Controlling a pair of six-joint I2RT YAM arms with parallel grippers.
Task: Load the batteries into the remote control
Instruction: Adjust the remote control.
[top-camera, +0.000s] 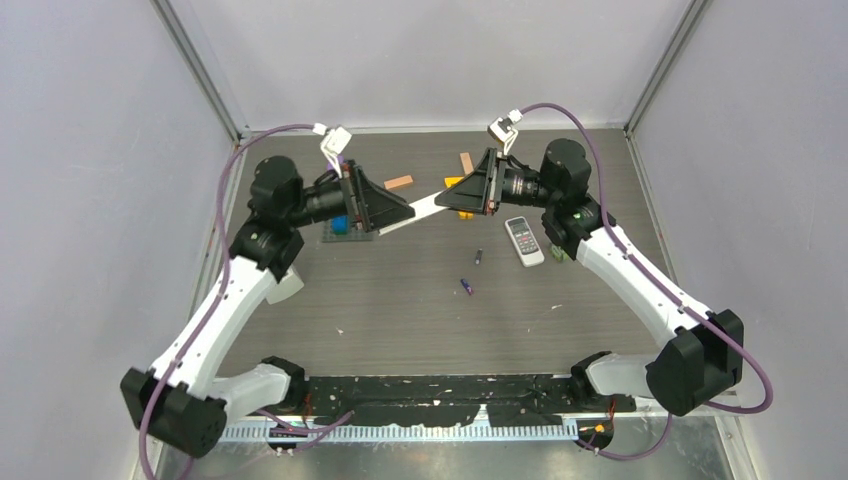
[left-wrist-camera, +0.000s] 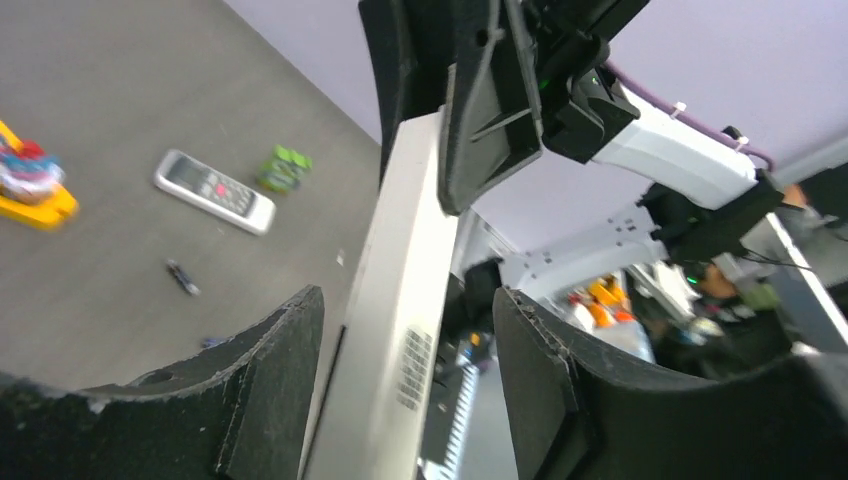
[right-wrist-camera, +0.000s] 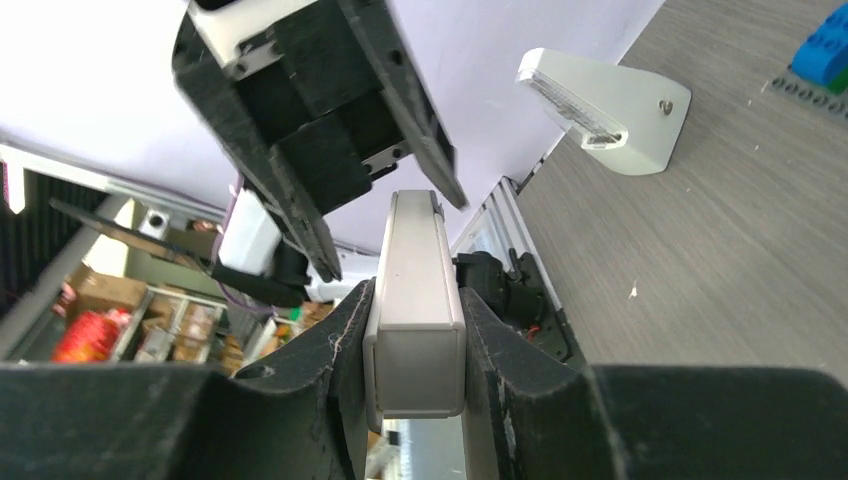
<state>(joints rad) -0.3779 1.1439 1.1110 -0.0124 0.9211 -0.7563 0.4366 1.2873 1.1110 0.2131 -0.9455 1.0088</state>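
White plastic, long and slim, the remote control (top-camera: 425, 208) hangs in the air between both arms, above the grey wood-grain surface (top-camera: 400, 310). Your right pincer (right-wrist-camera: 415, 372) clamps one end firmly. Your left pincer (left-wrist-camera: 405, 385) straddles the other end with its jaws apart (a gap shows on one side). A dark thin battery (top-camera: 478, 256) and a blue-purple battery (top-camera: 466, 286) lie on the surface below, so you are likely near the start, with every insertion left.

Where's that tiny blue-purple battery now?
In the top view, the blue-purple battery lies on the table, right of centre, slightly nearer the arms than the dark battery and left of the small remote.
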